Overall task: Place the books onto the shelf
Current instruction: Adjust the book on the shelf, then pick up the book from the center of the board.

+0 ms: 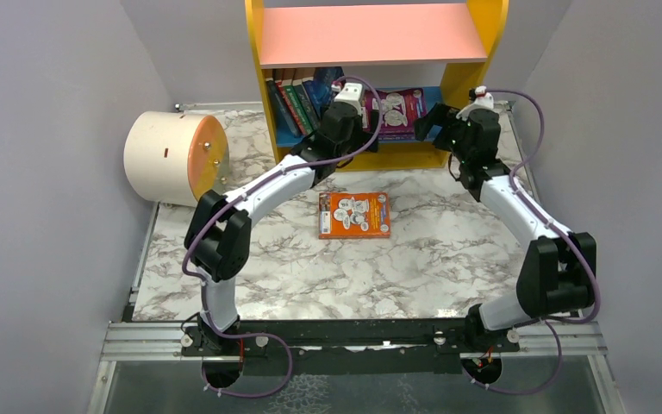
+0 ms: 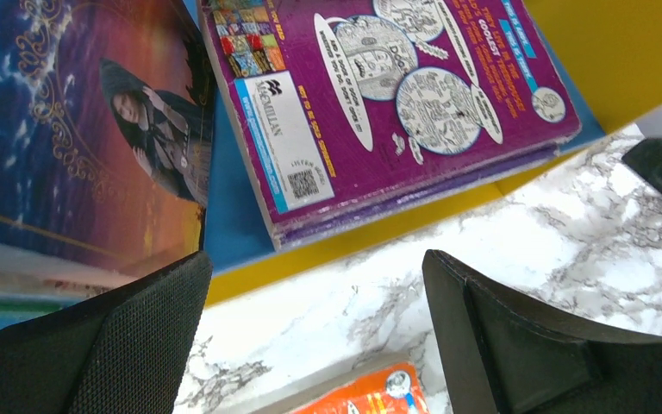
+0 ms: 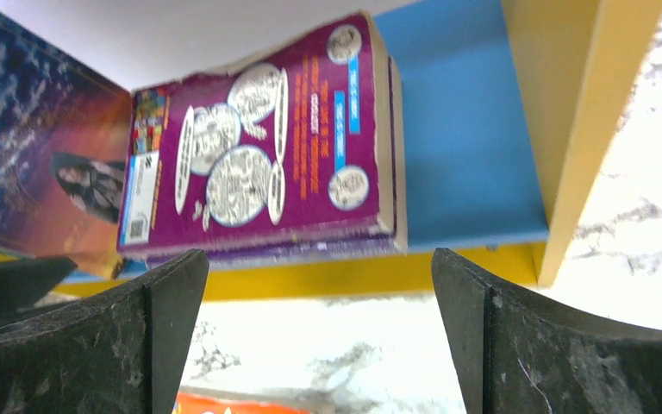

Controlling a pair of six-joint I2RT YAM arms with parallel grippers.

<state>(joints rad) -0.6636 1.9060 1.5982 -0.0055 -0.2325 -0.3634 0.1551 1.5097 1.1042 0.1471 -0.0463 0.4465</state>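
Marble top (image 1: 448, 259), orange bk (image 1: 354, 215), grey walls (image 1: 43, 216)

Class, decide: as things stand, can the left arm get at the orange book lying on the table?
Probably yes: the orange book lies alone on the table, nothing on it, and the left arm has its jaws open and empty just beyond it.

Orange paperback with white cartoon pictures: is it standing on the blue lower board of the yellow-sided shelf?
No, the orange paperback lies flat on the marble-patterned tabletop, in front of the shelf.
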